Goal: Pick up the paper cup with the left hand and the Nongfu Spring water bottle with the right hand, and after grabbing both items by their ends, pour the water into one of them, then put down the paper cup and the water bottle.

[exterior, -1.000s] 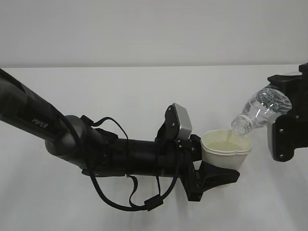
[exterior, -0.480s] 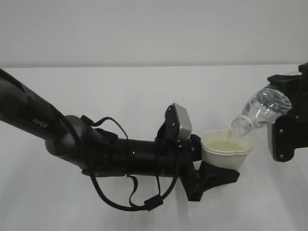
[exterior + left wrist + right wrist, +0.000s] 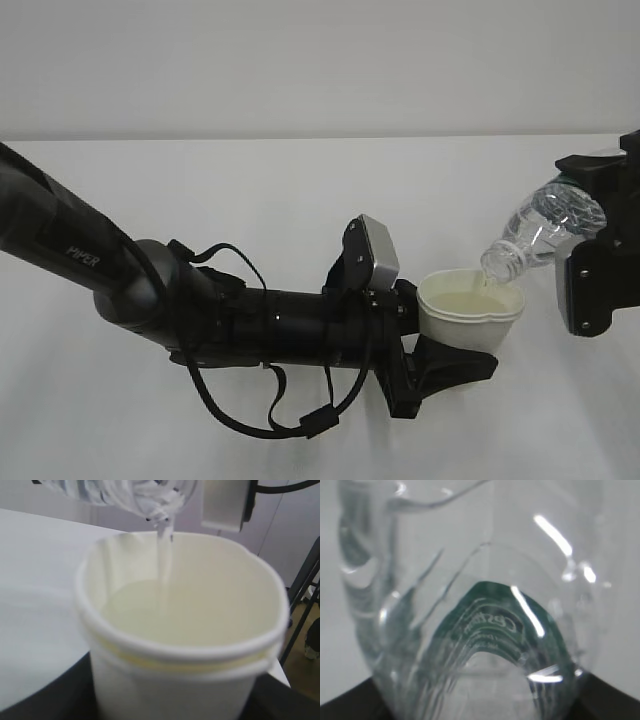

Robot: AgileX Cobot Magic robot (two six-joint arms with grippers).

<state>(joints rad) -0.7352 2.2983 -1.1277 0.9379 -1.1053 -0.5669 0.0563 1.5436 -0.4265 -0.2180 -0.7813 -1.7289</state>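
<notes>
White paper cup [image 3: 471, 312]: held off the table [image 3: 280, 200] by the left hand [image 3: 445, 365]; rim pinched out of round; wall partly hidden behind the black fingers [image 3: 455, 367].
Water [image 3: 165, 565]: a thin stream falls from the bottle mouth into the cup; only the left wrist view shows it plainly, with a pool standing high inside the cup.
Bottle [image 3: 543, 227]: tilted mouth-down, neck over the cup's right rim; its base is buried in the right hand [image 3: 595, 235], so the end is hidden.
Left hand state: jaws clamped on the cup's lower wall; the exterior view shows one finger across the front of the cup, the other is hidden.
Right hand state: closed on the bottle's rear end; cut off by the frame edge, fingertips hard to make out.
Right wrist view: filled by blurred clear plastic; a dark green label [image 3: 515, 625] with unreadable white print; dark gripper corners at the bottom.
Left wrist view: cup fills the frame, the fingers blurred below it.
Camera block [image 3: 375, 250]: grey, sits on the left wrist just behind the cup.
</notes>
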